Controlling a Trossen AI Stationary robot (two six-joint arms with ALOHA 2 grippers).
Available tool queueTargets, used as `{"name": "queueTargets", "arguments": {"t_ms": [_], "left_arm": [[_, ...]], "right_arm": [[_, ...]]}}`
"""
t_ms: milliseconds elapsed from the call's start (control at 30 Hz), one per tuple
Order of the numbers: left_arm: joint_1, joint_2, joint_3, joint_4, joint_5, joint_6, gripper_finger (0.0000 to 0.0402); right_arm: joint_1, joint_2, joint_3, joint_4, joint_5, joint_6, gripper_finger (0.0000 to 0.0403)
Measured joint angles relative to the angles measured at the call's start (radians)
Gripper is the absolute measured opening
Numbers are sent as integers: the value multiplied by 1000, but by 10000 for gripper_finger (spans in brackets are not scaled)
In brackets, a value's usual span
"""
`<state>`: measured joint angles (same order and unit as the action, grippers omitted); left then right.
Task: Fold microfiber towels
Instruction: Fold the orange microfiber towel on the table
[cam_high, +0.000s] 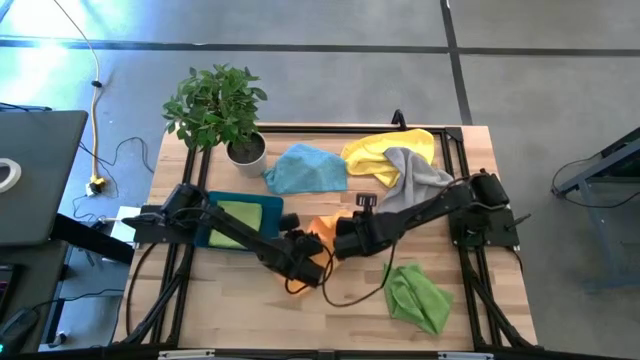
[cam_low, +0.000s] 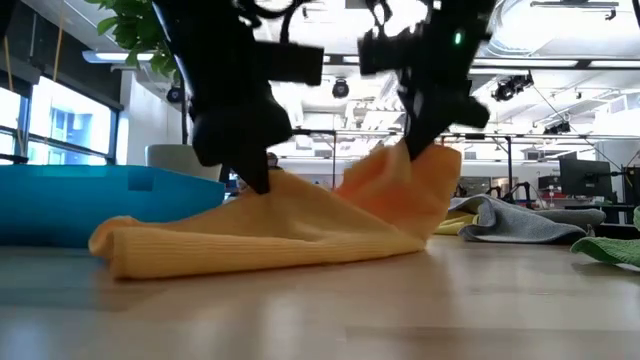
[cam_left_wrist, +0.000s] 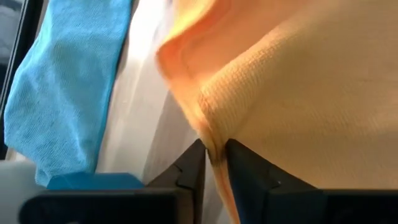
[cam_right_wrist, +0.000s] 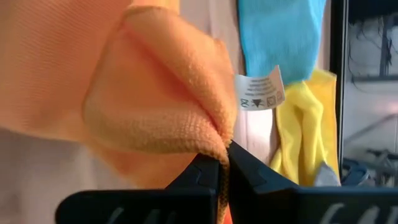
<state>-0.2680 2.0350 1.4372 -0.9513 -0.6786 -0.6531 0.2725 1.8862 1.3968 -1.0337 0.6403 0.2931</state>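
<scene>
The orange towel (cam_high: 325, 228) lies bunched at the table's middle, between my two grippers. In the low view the orange towel (cam_low: 300, 230) rests on the wood with a rolled fold at its left end and rises toward the right. My left gripper (cam_left_wrist: 214, 155) is slightly open around its edge, low over the table (cam_low: 255, 180). My right gripper (cam_right_wrist: 222, 163) is shut on a raised bunch of it (cam_low: 425, 150). Light blue (cam_high: 305, 168), yellow (cam_high: 385, 150) and grey (cam_high: 415, 175) towels lie at the far side, and a lime green one (cam_high: 417, 295) lies near right. My left gripper has the orange towel's hemmed edge (cam_left_wrist: 210, 132) loose between its two fingers, coming slanting down from the table's left. The cloth around the fingers lies low, with its left part resting on the table (cam_low: 130, 250). My right gripper pinches a bunched fold of the orange towel (cam_right_wrist: 214, 140), several layers, between its two fingers, slanting down from the table's right. That part is lifted above the table (cam_low: 420, 175), and the cloth drapes slack from it down to the wood.
A dark teal tray (cam_high: 215, 200) with a lime green towel (cam_high: 240, 220) in it stands at the left, under my left arm. A potted plant (cam_high: 245, 150) stands at the far left. A black frame runs along the table's edges (cam_high: 330, 128). Bare wood shows near the front edge.
</scene>
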Motion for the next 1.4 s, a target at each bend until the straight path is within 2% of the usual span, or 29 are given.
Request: {"name": "queueTargets", "arguments": {"t_ms": [267,400,700,833,933,1200,1400], "left_arm": [[51,3,-2,-19,16,31,134],[51,2,-1,-23,19,32,152],[-122,-63,4,-109,167,34,137],[-208,-111,4,-140,222,-19,127],[-259,-149,4,-153,229,-69,122],[-352,-240,4,-160,217,-130,109],[-421,-283,4,-160,248,-140,100]], "right_arm": [[-61,-37,-37,-27,13,13,0],[-85,-63,-38,-46,-10,29,0],[-68,-67,-35,9,-215,94,0],[-63,-67,-13,21,-323,253,0],[-65,-67,5,66,-396,339,0],[-53,-67,10,304,-507,378,0],[-39,-67,10,439,-545,491,1]]}}
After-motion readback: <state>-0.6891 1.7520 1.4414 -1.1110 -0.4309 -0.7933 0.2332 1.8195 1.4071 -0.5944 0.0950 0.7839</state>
